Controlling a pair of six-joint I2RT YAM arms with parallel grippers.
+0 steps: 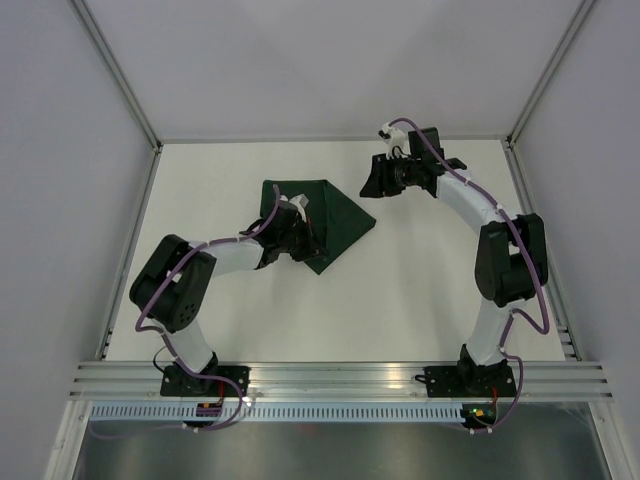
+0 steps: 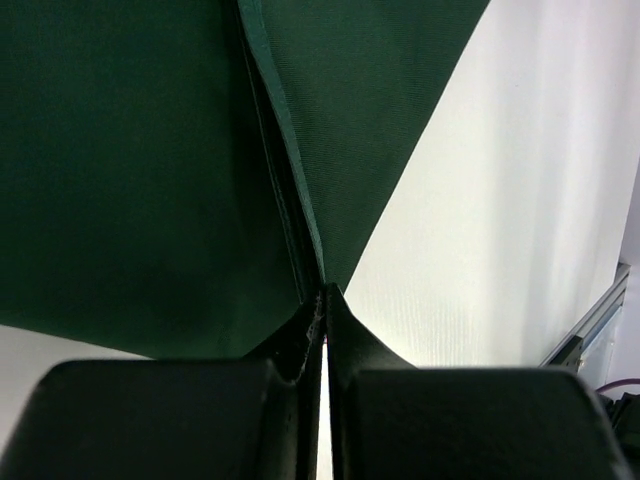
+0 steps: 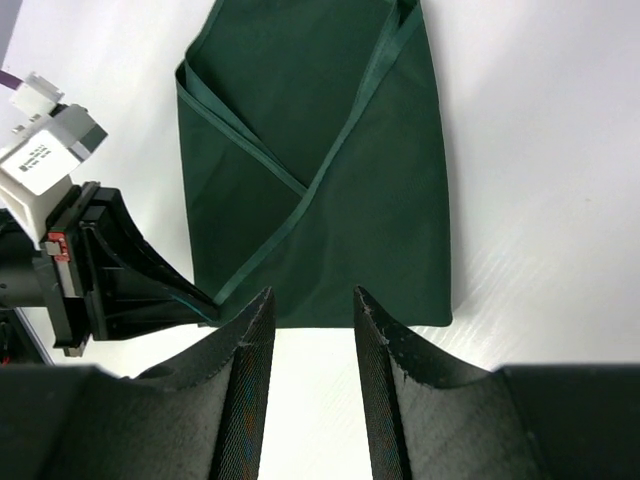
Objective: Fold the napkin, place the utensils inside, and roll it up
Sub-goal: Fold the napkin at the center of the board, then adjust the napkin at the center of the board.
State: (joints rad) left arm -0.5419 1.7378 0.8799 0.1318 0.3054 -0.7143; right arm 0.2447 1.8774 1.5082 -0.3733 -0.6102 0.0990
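While our left gripper (image 2: 323,298) pinches a corner of the folded green napkin (image 1: 340,215), our right gripper (image 3: 312,296) hovers near the middle of the table — half open, empty.

The left arm (image 1: 225,255) bent sharply at the elbow and reached forward and to the right, wrist held low. The left gripper (image 2: 322,298) had its fingers pressed together, pinching a corner of the napkin (image 2: 120,170). The right arm (image 1: 478,205) arched far forward and curved inward, and the right gripper (image 3: 310,305) hovered with its fingers parted, holding nothing.
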